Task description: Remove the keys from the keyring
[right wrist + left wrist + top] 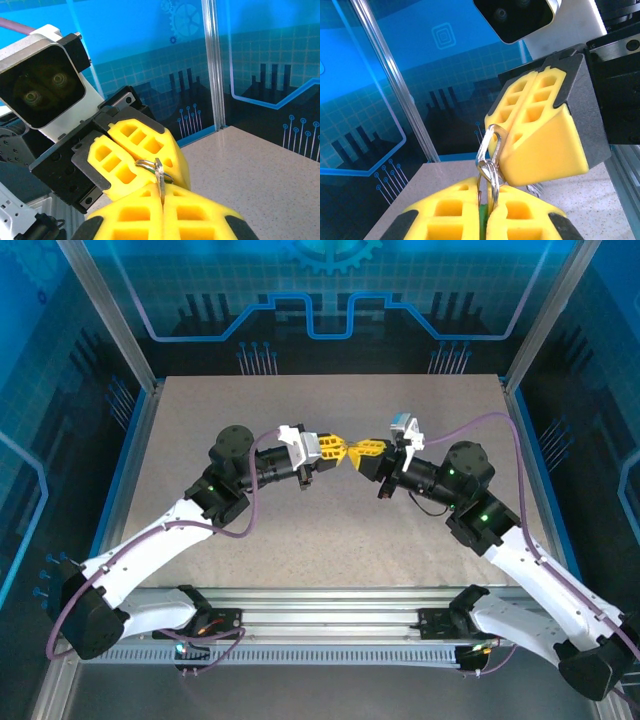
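Yellow finger pads on both arms meet tip to tip in mid-air, above the middle of the speckled grey worktop (300,540). From the top cam, the left gripper (337,452) comes in from the left and the right gripper (362,452) from the right. They are level w/ each other, w/ a small glint of metal btwn them.

Left wrist cam: the left gripper (487,200) sits at the bottom edge w/ its jaws pressed together. A thin bright-green sliver, the keys (482,222), is pinched in the seam btwn its fingers. The metal stub can't be made out. Silver wire loops of the keyring (489,162) rise straight up out of that seam. The top loop touches the tips of the right gripper (507,145) opposite, which is also closed tight.

Right wrist cam: the right gripper (162,195) is at the bottom w/ its fingers squeezed together. A silver bit of the keyring (157,172) runs down into the seam, so it is clamped there. The left gripper (150,162) faces it, closed, its tips just touching the ring. A faint green tint shows beside the wire, too small to read clearly.

Keyring and keys hang clear of the worktop, held btwn the two arms.
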